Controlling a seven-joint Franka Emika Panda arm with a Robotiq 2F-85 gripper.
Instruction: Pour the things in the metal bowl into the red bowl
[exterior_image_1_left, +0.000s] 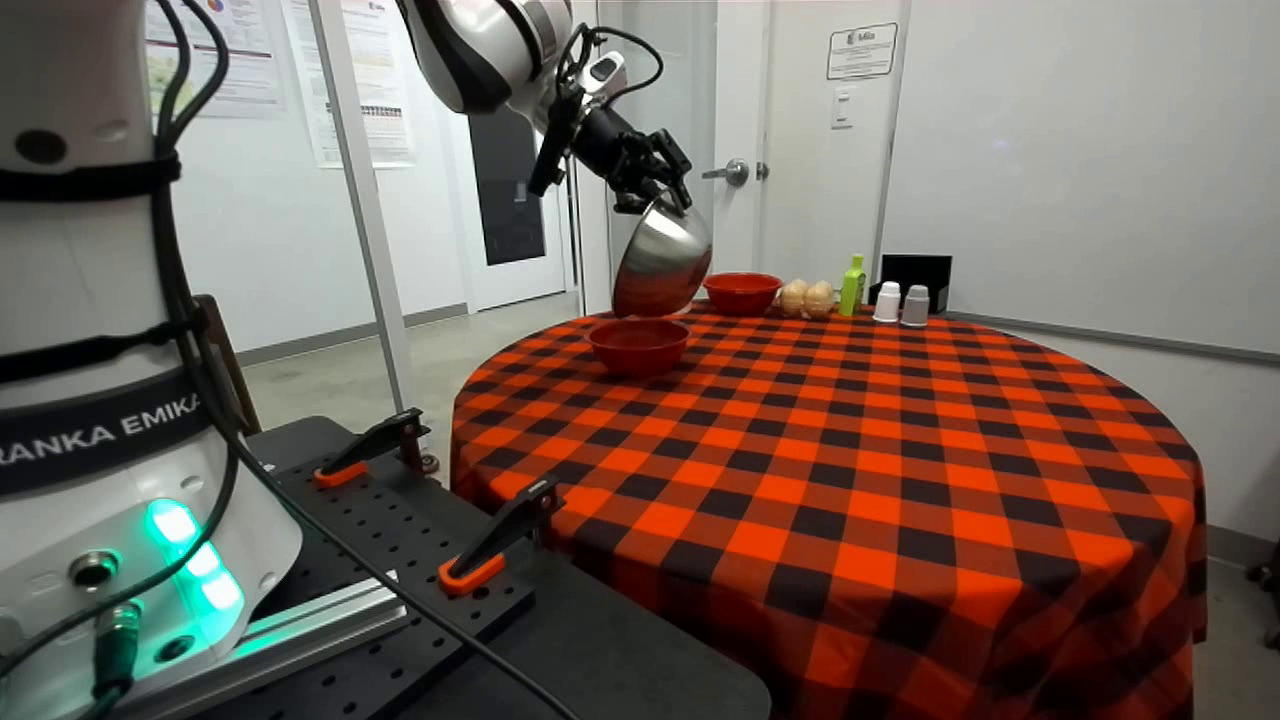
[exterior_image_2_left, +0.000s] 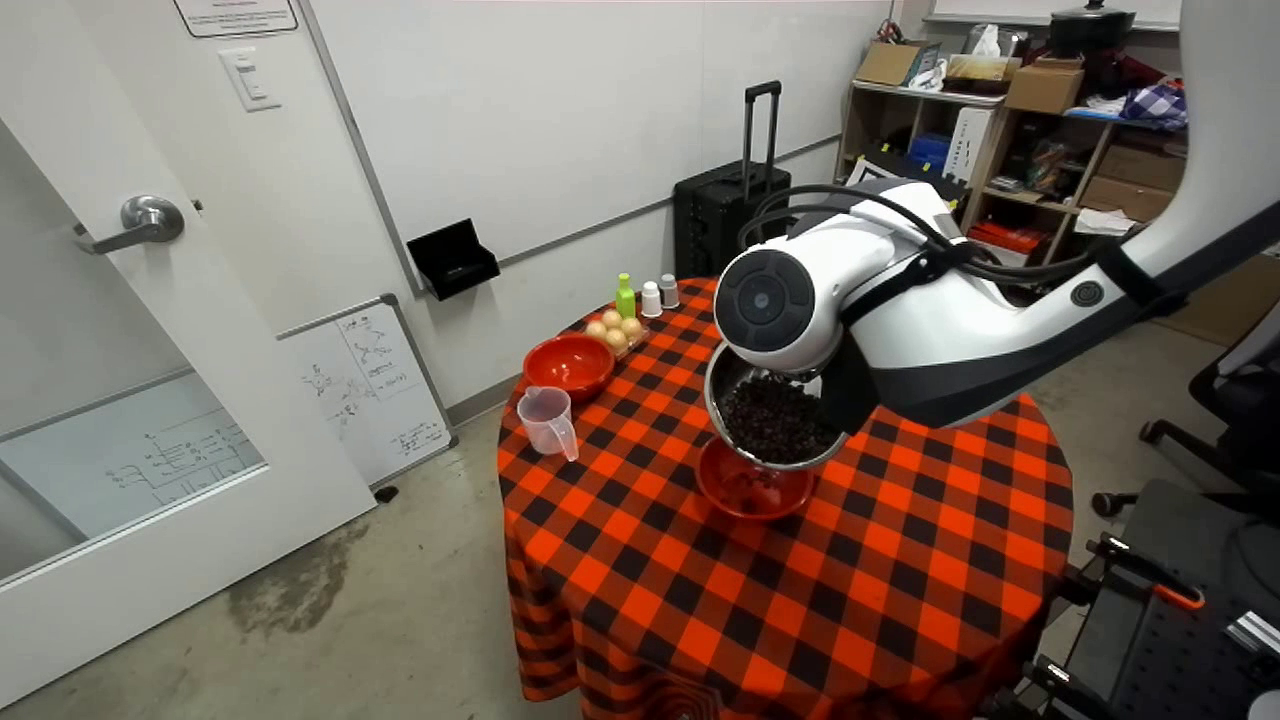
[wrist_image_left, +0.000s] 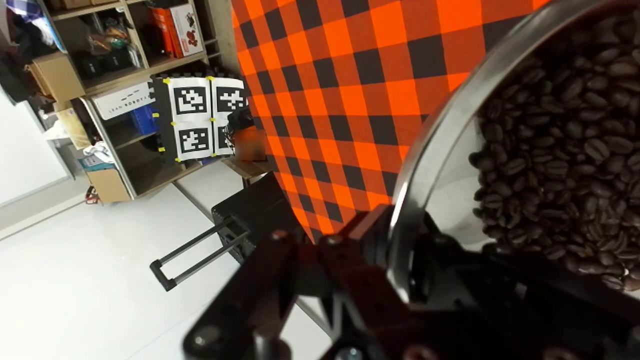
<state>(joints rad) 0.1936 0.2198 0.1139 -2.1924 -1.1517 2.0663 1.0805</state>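
The metal bowl (exterior_image_1_left: 662, 248) hangs tilted in the air over the low red bowl (exterior_image_1_left: 638, 352), its lower rim close above that bowl. My gripper (wrist_image_left: 404, 237) is shut on the steel rim, one finger on each side of the wall. Dark, coffee-like beans (wrist_image_left: 560, 160) fill much of the metal bowl in the wrist view. The same beans (exterior_image_2_left: 778, 418) lie toward its lower side in an exterior view. Some dark pieces show inside the red bowl (exterior_image_2_left: 757, 512), partly hidden by the metal bowl. The arm covers the gripper there.
Near the table's edge stand a brighter red bowl (exterior_image_2_left: 568, 366), a clear measuring jug (exterior_image_2_left: 546, 418), a pack of eggs (exterior_image_2_left: 613, 332), a green bottle (exterior_image_2_left: 625, 298) and two small shakers (exterior_image_2_left: 652, 299). A checked cloth (exterior_image_1_left: 850, 480) covers the round table.
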